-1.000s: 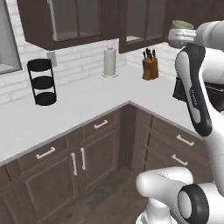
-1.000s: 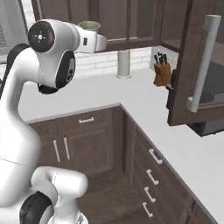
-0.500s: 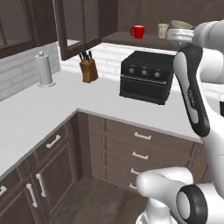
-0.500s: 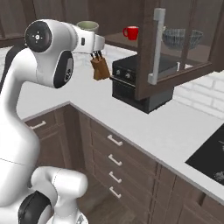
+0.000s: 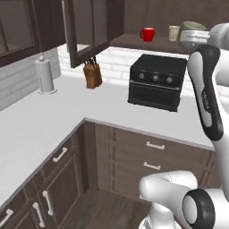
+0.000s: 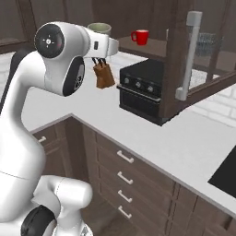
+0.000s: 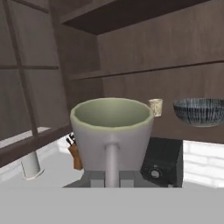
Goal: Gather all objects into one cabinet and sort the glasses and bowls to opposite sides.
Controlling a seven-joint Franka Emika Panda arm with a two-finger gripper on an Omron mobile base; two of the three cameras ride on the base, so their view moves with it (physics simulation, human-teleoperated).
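Pale grey counter [image 5: 53,116] wraps round a kitchen corner over dark brown drawers with white handles [image 5: 152,156], backed by white brick tile. Above it hangs the dark wooden wall cabinet [image 5: 147,18], its doors swung open: one door [image 6: 184,60] with a long grey bar handle [image 6: 188,55] stands at the right of the right base view, another [image 5: 87,29] at the left of the opening in the left base view. Below the cabinet shelf, a black countertop oven [image 5: 156,82] sits on the counter. Left of it stand a wooden knife block [image 5: 92,75] and, farther left, a paper towel roll [image 5: 44,76].

On the cabinet shelf, the red mug [image 5: 147,34] stands at the left, with the beige cup [image 5: 174,32] near it on the right. In the hand view the dark ribbed bowl [image 7: 200,111] sits on the same shelf, to the right of the beige cup and apart from it.

White arm links rise at the right of the left base view. The grey-green mug [image 7: 112,131] is held up at shelf height in front of the cabinet opening, its handle facing the hand camera. The gripper [image 7: 112,177] has its fingers closed around the mug's handle.
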